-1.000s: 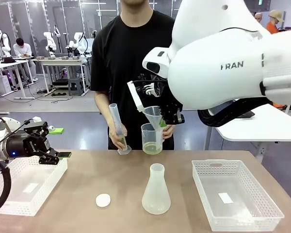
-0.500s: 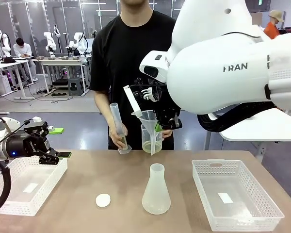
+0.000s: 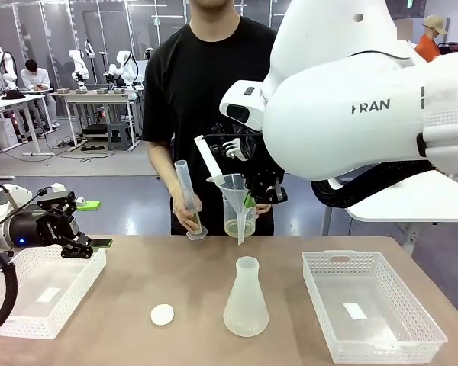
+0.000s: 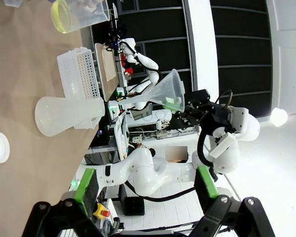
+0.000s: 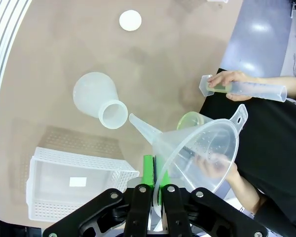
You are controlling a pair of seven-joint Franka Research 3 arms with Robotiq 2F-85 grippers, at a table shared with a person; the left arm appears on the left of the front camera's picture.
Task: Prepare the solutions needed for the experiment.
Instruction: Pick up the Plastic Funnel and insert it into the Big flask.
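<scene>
Right gripper (image 5: 152,173) clamped on funnel (image 3: 233,187), spout just above flask (image 3: 246,301); left gripper (image 3: 90,248) jaws apart over basket (image 3: 30,305); person holding cylinder (image 3: 185,194), beaker (image 5: 191,118) of solutions (image 3: 237,229)

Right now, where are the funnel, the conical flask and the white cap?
funnel (image 3: 230,191): front view, on its bowl.
conical flask (image 3: 246,309): front view, on its wide lower body.
white cap (image 3: 162,314): front view, on its top face.
</scene>
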